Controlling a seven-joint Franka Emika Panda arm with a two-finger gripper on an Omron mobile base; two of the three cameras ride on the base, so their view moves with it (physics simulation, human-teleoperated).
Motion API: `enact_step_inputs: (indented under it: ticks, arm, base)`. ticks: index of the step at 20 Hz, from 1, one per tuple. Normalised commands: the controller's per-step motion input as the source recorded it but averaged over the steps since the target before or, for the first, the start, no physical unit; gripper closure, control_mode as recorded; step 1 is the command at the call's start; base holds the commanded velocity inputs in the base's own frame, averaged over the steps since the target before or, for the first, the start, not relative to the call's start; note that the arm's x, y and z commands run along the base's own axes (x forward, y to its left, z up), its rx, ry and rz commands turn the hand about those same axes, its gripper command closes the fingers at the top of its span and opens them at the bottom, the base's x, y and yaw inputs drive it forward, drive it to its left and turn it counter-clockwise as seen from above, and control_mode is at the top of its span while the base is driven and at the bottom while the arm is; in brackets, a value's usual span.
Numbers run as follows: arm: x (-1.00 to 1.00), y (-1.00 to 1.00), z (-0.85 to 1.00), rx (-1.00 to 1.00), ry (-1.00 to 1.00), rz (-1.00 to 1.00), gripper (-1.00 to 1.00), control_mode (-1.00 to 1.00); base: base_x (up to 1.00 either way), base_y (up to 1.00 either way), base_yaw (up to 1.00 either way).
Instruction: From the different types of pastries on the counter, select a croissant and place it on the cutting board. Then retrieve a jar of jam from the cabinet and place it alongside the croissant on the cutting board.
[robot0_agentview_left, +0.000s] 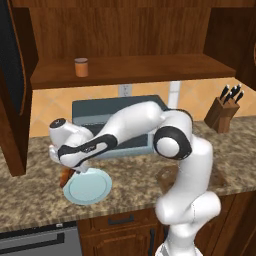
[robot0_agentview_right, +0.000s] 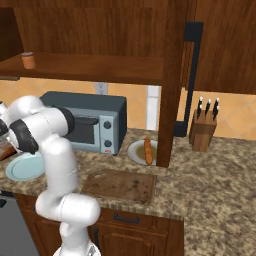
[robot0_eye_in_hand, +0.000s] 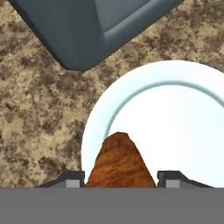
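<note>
While our claw (robot0_eye_in_hand: 119, 178) is pinching the plump golden-brown croissant (robot0_eye_in_hand: 119, 164) over the round pale-blue plate (robot0_eye_in_hand: 175, 127), we are judging it light, flaky, crushable, best held mid-body.

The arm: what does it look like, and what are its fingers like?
The arm is glossy white, built of rounded, tube-like segments with black bands at the joints. The gripper ends in two small dark fingertips with light grey pads. No cables show.
</note>
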Motion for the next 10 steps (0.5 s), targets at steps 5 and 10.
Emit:
enact_step_inputs:
  ticks: [5,10]
  arm:
    - [-0.64,-0.89,0.0,0.04,-0.01,0.0,1.0,-1.0]
    - [-0.68,-1.0,0.06,0.14,-0.08,0.0,1.0,-1.0]
  base:
    - [0.0,0.0,0.0]
    - [0.0,0.0,0.0]
